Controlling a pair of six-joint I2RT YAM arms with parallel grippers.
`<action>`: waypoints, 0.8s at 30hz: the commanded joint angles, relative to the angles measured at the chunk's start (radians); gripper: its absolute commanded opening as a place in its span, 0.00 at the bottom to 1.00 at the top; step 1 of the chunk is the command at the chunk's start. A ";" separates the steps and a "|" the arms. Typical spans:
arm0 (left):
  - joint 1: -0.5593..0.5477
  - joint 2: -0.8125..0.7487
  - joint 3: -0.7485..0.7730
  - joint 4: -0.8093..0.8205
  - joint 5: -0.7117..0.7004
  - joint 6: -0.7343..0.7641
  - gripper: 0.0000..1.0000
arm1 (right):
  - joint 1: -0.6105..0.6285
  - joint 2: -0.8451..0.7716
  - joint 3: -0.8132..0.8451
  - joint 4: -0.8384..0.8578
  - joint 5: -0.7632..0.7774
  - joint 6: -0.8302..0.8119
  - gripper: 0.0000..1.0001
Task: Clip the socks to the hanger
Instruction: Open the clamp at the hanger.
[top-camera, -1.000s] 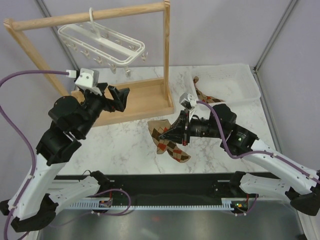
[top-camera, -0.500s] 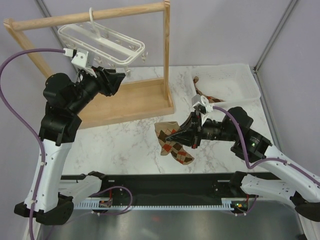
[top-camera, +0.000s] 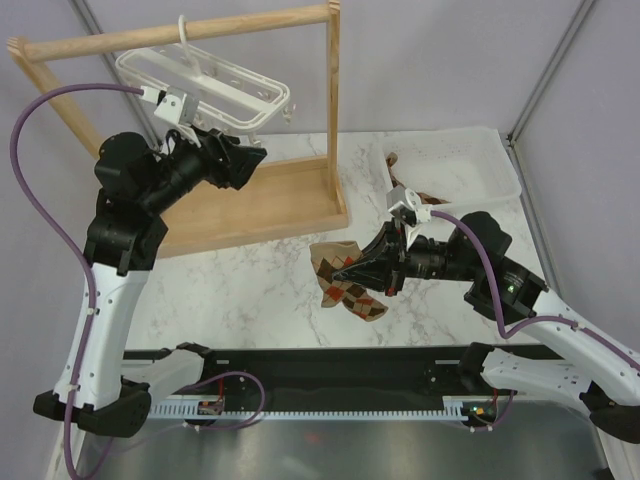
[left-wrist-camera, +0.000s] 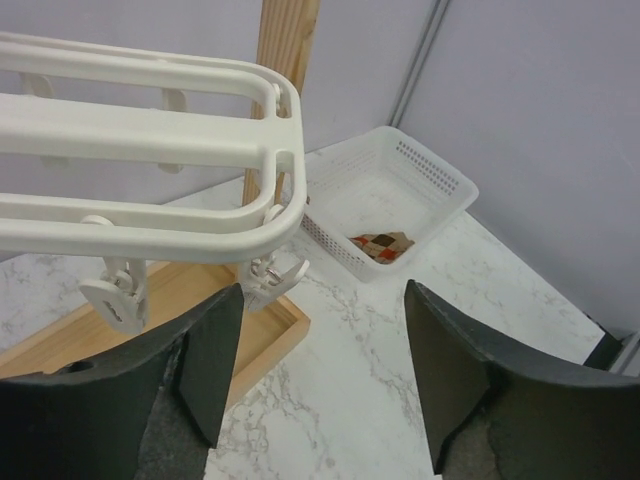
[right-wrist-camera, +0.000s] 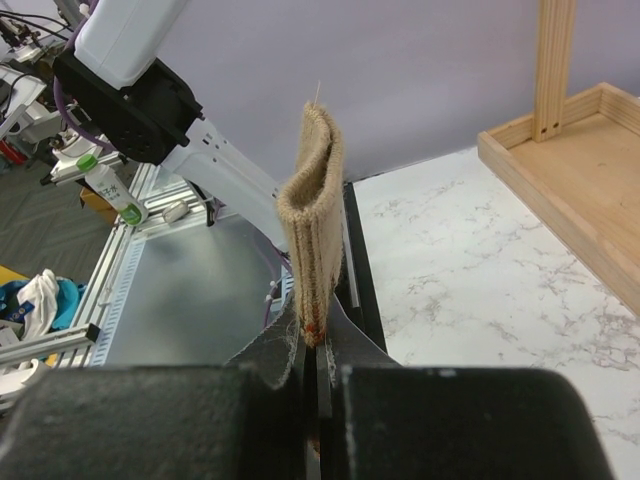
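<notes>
Two socks: one in the right gripper, one in the basket

Far left, top view: left gripper (top-camera: 243, 163) raised close under the near-right corner of the hanger (top-camera: 205, 85); hanger hooked on the top bar of the wooden rack (top-camera: 200, 35). Left wrist view: left gripper (left-wrist-camera: 320, 330) spread wide, nothing between the fingers (left-wrist-camera: 205, 365); hanger corner (left-wrist-camera: 150, 150) just above and left of the gap; corner clip (left-wrist-camera: 272, 275) dangles right by the left fingertip, whether touching I cannot tell; another clip hangs further left.

Centre: held sock (top-camera: 340, 280) over the marble table (top-camera: 240, 285), well apart from the hanger, below and right of the rack's base; it spreads left of the right gripper (top-camera: 362, 272), argyle pattern up; whether its lower end touches the table, cannot tell. Right wrist view: right gripper (right-wrist-camera: 310, 350) clamped tight on the held sock (right-wrist-camera: 318, 240); fabric rises upright out of the closed jaws, folded double, tan edge on top.

Right: white basket (top-camera: 470, 150) at the far right of the table; second sock (top-camera: 405, 190) lies inside at its near-left corner, behind the right arm; left wrist view shows it on the basket (left-wrist-camera: 440, 180) floor, second sock (left-wrist-camera: 382, 243) crumpled.
</notes>
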 joint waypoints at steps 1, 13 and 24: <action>0.009 0.011 0.045 -0.013 -0.006 -0.005 0.76 | -0.003 -0.010 0.047 0.021 -0.019 -0.019 0.00; 0.009 0.063 0.014 0.073 0.077 0.078 0.80 | -0.003 -0.021 0.050 0.009 -0.023 -0.039 0.00; 0.009 0.068 0.003 0.069 0.015 0.097 0.84 | -0.003 -0.027 0.064 0.014 -0.023 -0.036 0.00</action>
